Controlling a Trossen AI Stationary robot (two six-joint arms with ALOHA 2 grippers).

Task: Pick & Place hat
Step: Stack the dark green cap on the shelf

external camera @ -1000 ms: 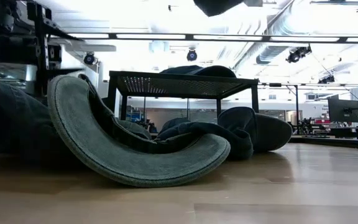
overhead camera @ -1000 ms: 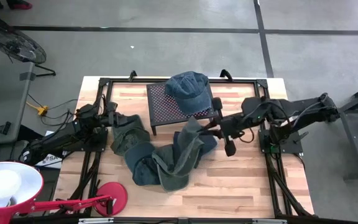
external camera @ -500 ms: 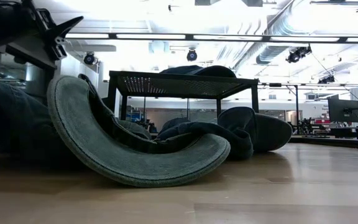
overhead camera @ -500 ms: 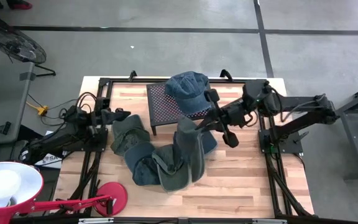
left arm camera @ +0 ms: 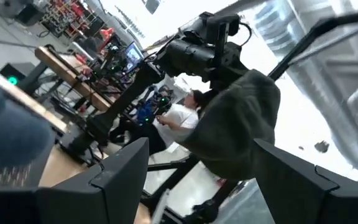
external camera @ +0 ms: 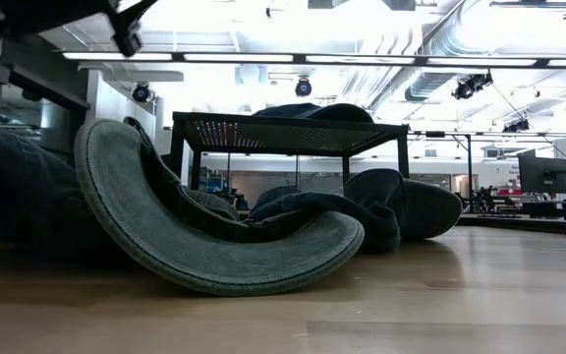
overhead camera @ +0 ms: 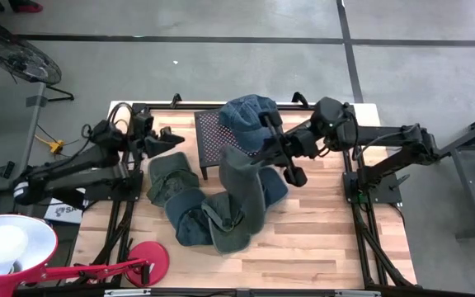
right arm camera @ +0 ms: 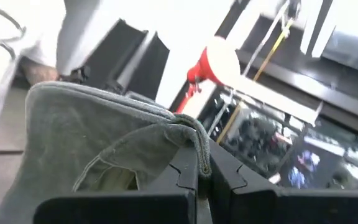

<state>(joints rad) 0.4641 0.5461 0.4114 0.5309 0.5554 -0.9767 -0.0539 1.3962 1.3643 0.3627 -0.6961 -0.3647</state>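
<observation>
My right gripper (overhead camera: 258, 153) is shut on a grey-green hat (overhead camera: 242, 181) above the table's middle; the left wrist view shows this hat (left arm camera: 235, 124) dangling from it. A blue hat (overhead camera: 250, 120) sits on the black mesh stand (overhead camera: 217, 140), also seen in the low view (external camera: 312, 110). Several more hats lie in a pile (overhead camera: 192, 210) on the table, and one curved brim (external camera: 214, 246) rests on the wood close to the low camera. My left gripper (overhead camera: 166, 136) is open and raised near the stand's left side, touching nothing. My right gripper pinches the grey-green hat's stitched edge (right arm camera: 194, 140) between its two fingers, coming level from the table's right side. The cloth bunches at the fingers and the hat hangs slack below them over the pile. Whether its lower end touches the pile does not show.
A red desk lamp (overhead camera: 23, 252) stands at the near left corner. Black frame rails (overhead camera: 361, 223) run along both table sides. Bare wood (overhead camera: 320, 239) lies near and right of the pile. A person (left arm camera: 179, 118) sits in the room beyond the table.
My right gripper has moved up and toward the far edge and the stand, drawing the grey-green hat up off the pile so that it hangs. My left gripper has risen and moved toward the far edge, away from the pile.
</observation>
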